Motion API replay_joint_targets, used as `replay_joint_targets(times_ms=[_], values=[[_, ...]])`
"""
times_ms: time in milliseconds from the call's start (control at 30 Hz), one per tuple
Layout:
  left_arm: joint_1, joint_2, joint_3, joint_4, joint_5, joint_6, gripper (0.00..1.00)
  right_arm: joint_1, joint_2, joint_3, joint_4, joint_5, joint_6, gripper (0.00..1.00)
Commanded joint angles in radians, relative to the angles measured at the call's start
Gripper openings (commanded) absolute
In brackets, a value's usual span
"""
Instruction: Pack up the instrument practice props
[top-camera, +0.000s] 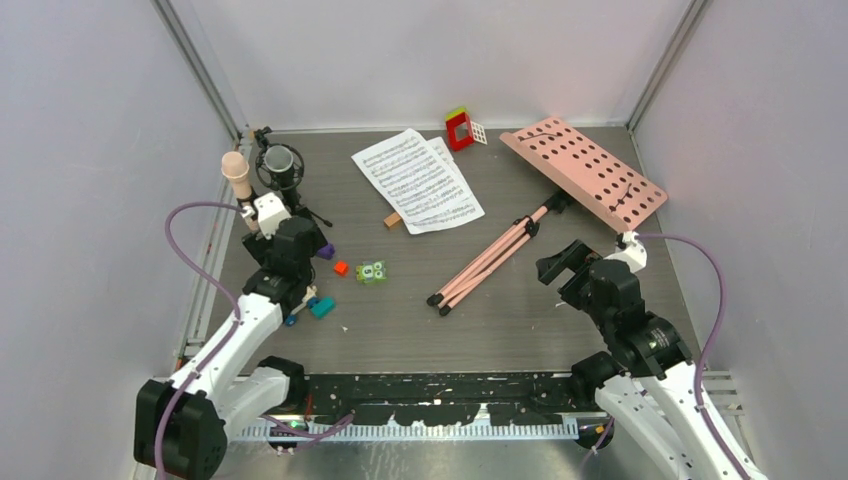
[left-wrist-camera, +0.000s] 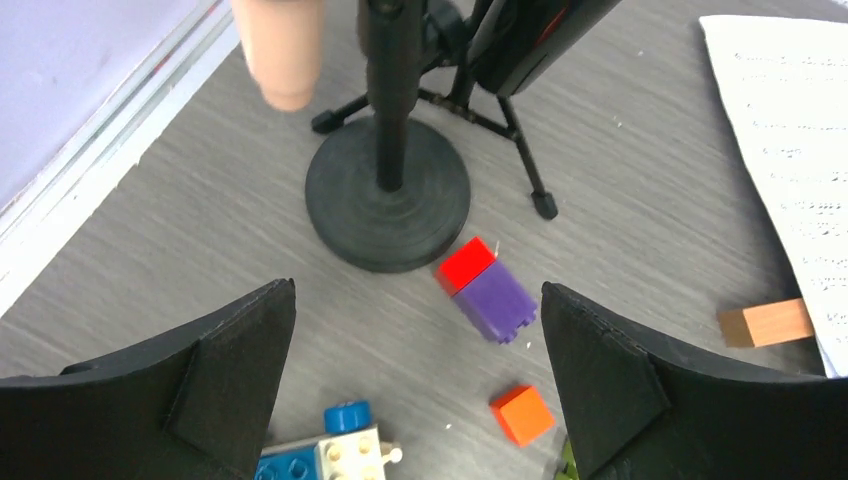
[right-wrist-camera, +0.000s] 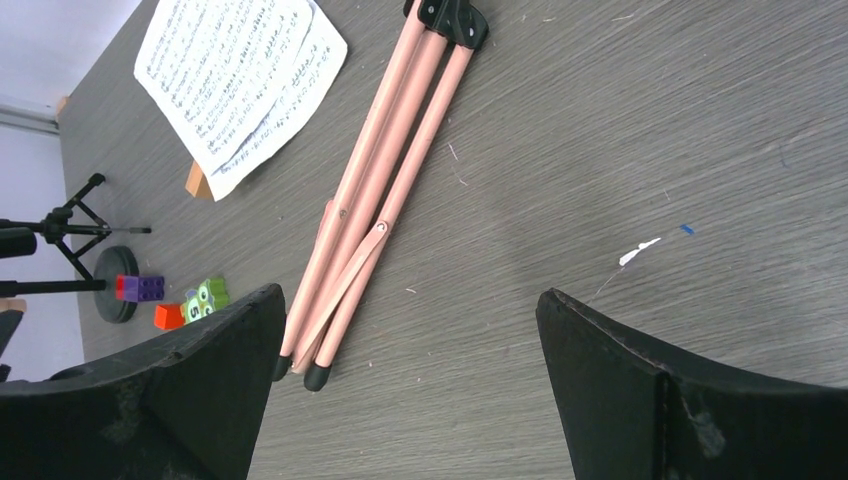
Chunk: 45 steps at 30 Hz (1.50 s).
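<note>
Two wide-open, empty: left gripper, right gripper | beige-pink microphone cropped upper left | pink tripod music stand cropped top

Table: grey wood-grain top. Lying on it:
- white sheet-music pages, 12 o'clock of centre, with a wooden block at their near-left corner
- pink music stand, laid down, folded legs at centre, perforated desk at 2 o'clock
- microphone stand, upright on a black round base, 10 o'clock
- red-and-yellow block, 12 o'clock, far edge
- purple block, orange block, green block and teal block, 9 o'clock
</note>
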Motion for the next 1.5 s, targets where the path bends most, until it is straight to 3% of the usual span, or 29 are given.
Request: replay_joint_targets(times_ms=[0,167,467,1267,1333,1467], values=[[0.009,0.027,-0.036,0.299,-0.048,0.118,0.92,0.001,-0.015,-0.010,0.043,0.006,0.019,1.00],[0.041,0.058,-0.081,0.461,-0.108,0.172,0.84,0.000,-0.014,-0.012,0.043,-0.001,0.017,1.00],[0.075,0.226,-0.093,0.767,-0.173,0.309,0.80,0.001,-0.013,-0.006,0.026,-0.001,-0.004,1.00],[0.221,0.545,-0.019,1.073,-0.142,0.381,0.69,0.001,0.038,0.007,0.037,-0.003,-0.022,1.00],[0.223,0.560,-0.014,1.084,-0.146,0.385,0.63,0.000,0.038,0.006,0.031,0.004,-0.024,1.00],[0.222,0.577,-0.015,1.117,-0.152,0.402,0.36,0.001,0.037,-0.001,0.029,0.012,-0.024,1.00]])
